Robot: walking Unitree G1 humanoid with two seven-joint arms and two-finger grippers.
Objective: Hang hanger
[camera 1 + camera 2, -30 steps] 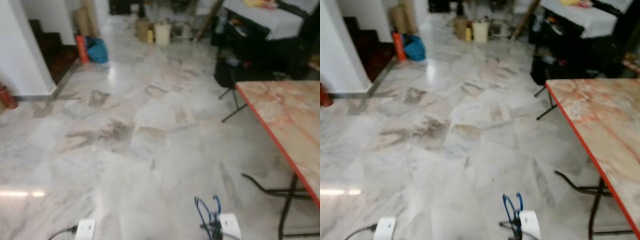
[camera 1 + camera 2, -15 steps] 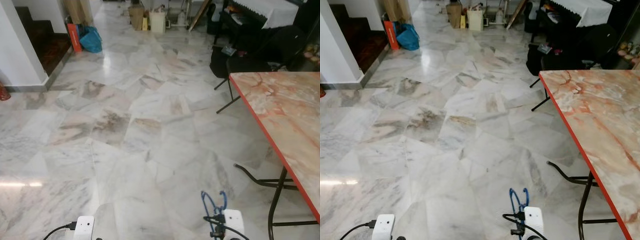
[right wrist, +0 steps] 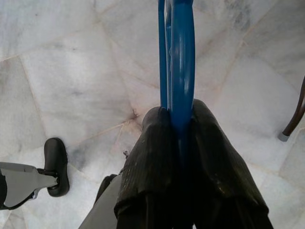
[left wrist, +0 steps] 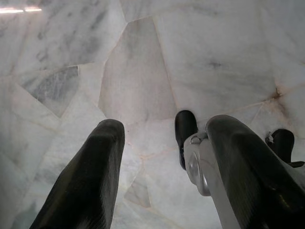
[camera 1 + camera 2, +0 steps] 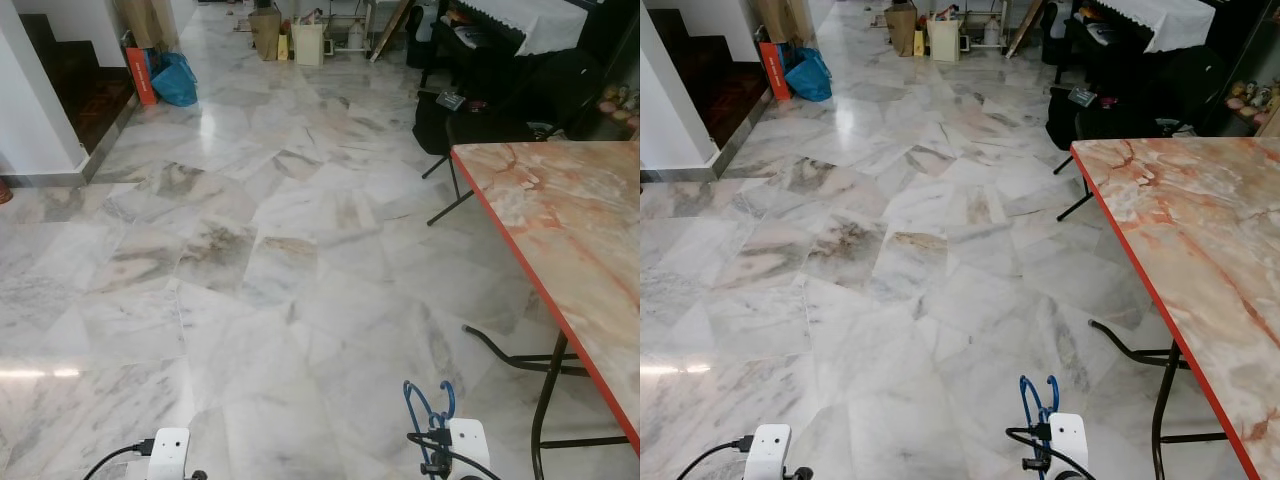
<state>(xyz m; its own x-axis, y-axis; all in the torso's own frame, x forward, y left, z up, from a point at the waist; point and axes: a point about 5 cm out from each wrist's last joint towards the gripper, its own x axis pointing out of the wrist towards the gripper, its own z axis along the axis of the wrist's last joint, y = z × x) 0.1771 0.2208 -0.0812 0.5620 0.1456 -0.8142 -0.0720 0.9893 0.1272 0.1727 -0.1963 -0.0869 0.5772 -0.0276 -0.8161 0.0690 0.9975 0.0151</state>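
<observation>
The right gripper (image 3: 180, 125) clamps a blue hanger (image 3: 177, 57) between its two ribbed black fingers (image 3: 152, 157), the thin glossy rods of the hanger running straight out past the fingertips above a floor (image 5: 300, 260) of polished grey-white marble laid in irregular veined slabs. From the head views the hanger (image 5: 428, 408) shows as a slim curved blue loop low at the robot's right, rising from the white wrist housing.

The left gripper (image 4: 162, 138) hangs low on the robot's left with its two smooth, rounded black fingers (image 4: 95, 167) spread apart and nothing between them; below it the robot's black feet stand on the stone.

To the right stands a folding table (image 5: 560, 230) with a pinkish marble-patterned top, a red edge and bent black tube legs. Farther back lie a blue bag (image 5: 178, 82) beside an orange-red box (image 5: 136, 75), a pale bin (image 5: 308, 44) with cardboard next to it, and dark furniture (image 5: 500, 70) under a white cloth. A dark stair opening sits at the far left beside a white wall (image 5: 30, 110).
</observation>
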